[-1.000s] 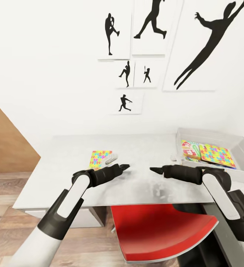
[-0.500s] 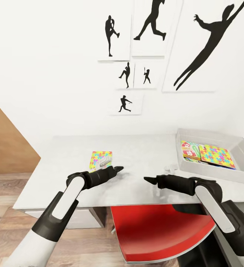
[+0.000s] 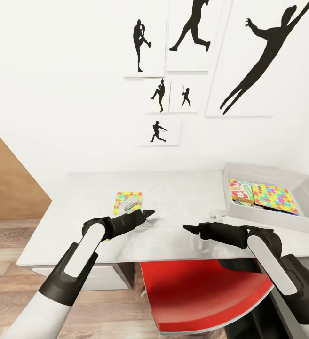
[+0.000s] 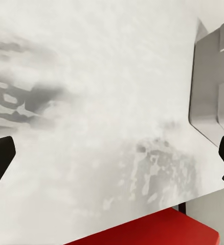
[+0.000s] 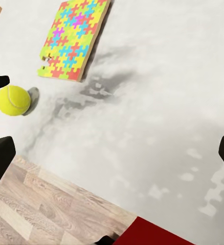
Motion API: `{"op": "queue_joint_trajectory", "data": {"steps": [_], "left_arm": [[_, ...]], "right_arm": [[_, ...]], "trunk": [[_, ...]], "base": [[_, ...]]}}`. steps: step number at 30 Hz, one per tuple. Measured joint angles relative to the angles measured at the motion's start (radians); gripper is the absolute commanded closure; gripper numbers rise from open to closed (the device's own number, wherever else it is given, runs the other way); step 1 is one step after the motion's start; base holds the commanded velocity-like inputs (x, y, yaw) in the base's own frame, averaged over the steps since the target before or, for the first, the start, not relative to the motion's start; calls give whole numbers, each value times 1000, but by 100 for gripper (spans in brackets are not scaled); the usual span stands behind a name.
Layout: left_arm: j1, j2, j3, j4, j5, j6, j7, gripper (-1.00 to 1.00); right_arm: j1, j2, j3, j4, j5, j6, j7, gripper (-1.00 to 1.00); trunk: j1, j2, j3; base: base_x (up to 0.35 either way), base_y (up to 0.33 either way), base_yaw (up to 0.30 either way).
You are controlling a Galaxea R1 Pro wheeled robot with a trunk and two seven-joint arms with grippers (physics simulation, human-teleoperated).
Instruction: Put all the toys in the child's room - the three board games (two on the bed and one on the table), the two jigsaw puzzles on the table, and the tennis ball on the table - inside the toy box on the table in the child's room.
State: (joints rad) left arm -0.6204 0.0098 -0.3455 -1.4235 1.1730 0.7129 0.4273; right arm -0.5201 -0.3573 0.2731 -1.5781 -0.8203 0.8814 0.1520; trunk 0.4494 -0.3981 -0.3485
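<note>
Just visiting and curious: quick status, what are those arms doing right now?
Left gripper and right gripper open, empty, above table. Jigsaw puzzle and tennis ball not yet in toy box. Nothing in the way.

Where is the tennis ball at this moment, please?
The tennis ball lies on the table, close beside the jigsaw puzzle near a table edge, as the right wrist view shows, on the robot's left side of the table.

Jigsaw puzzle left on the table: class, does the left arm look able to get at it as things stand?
Probably yes. The jigsaw puzzle lies flat on the table just beyond the left gripper, with nothing between them.
</note>
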Motion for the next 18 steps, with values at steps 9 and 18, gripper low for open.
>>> {"op": "queue_joint_trajectory", "data": {"steps": [9, 18], "left_arm": [[0, 0, 0, 0, 0, 0, 0, -100], [0, 0, 0, 0, 0, 0, 0, -100]], "right_arm": [[0, 0, 0, 0, 0, 0, 0, -100], [0, 0, 0, 0, 0, 0, 0, -100]], "trunk": [[0, 0, 0], [0, 0, 0]], "base": [[0, 0, 0], [0, 0, 0]]}}
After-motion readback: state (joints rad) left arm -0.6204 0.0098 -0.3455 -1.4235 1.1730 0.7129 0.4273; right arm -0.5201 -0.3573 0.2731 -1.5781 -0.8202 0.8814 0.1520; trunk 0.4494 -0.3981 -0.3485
